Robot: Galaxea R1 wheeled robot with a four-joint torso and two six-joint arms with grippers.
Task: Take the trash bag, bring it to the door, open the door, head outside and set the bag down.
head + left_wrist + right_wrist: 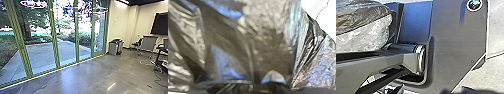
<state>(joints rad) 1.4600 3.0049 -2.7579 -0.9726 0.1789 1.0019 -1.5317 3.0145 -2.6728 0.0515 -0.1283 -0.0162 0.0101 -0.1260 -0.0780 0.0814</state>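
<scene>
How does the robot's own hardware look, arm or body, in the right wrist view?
A wide dark grey plate carries a round, pale-rimmed fitting near one corner. The grey jointed bar beside it has a round joint with a bright ring.

Head view: window frames (54,37) green, left to centre; floor (85,77) grey, pale streaks toward bottom; wall (119,22) cream, screen (160,24) black, both upper right. Left wrist view: trash bag (270,47) dark grey-brown, blue and silvery patches.

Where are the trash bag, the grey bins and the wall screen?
Trash bag (268,45): left wrist view, creased dark side.
Grey bins (113,48): head view, nearer bin's side.
Wall screen (160,23): head view, dark face.
</scene>
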